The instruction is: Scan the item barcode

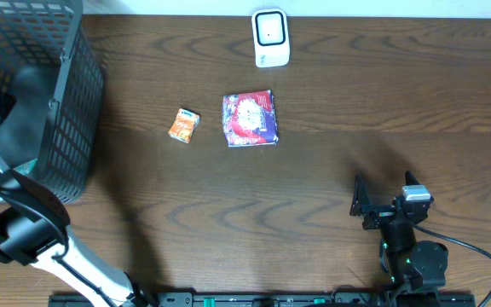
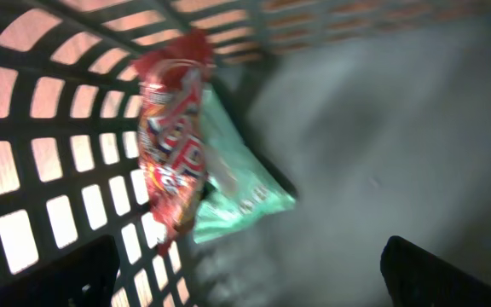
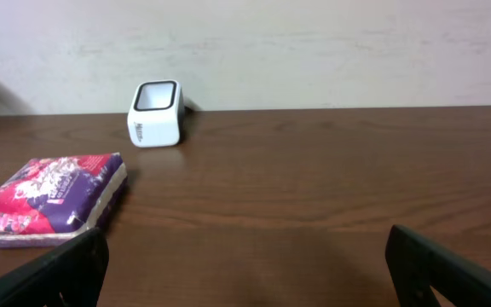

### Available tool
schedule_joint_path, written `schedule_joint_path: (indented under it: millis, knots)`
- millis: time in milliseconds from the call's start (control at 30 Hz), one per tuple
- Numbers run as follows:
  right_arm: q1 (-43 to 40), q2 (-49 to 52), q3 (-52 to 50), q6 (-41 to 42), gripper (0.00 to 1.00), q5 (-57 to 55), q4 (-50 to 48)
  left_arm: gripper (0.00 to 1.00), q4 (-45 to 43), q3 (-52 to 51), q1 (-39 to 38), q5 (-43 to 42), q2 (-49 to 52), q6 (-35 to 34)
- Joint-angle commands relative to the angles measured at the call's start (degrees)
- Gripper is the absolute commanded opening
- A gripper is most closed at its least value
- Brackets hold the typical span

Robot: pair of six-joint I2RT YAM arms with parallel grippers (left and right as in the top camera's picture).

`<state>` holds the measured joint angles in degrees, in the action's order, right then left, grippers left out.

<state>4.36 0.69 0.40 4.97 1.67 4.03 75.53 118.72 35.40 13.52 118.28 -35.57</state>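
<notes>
Left fingers (image 2: 450,273) spread inside basket (image 2: 49,128) (red packet (image 2: 173,145), green packet (image 2: 241,183)).

Dark brown wood-grain table (image 1: 356,102), streaky all over. White box-shaped scanner (image 1: 271,38), black window. Flat red-and-purple printed plastic pack (image 1: 250,119), small orange sachet (image 1: 183,125). In the black plastic lattice basket (image 1: 66,128): glossy red wrapper (image 2: 173,145) with white markings, mint-green pouch (image 2: 237,192).
</notes>
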Motion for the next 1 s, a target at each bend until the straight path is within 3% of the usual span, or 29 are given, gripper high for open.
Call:
schedule_joint_path:
  millis: [0,267,733,967]
  knots:
    - [0.5,-0.2,-0.1,-0.3,0.99,-0.1,0.2,0.98,0.6,0.3,1.5,2.9,1.2,-4.4]
    - [0.5,-0.2,-0.1,-0.3,0.99,-0.1,0.2,0.98,0.2,-3.8,3.4,2.9,4.7,-7.7]
    - [0.5,-0.2,-0.1,-0.3,0.99,-0.1,0.2,0.99,-9.5,-16.8,3.4,2.8,5.9,-9.6]
    - [0.5,-0.2,-0.1,-0.3,0.99,-0.1,0.2,0.70,-10.8,-19.8,3.4,1.9,5.9,-9.6]
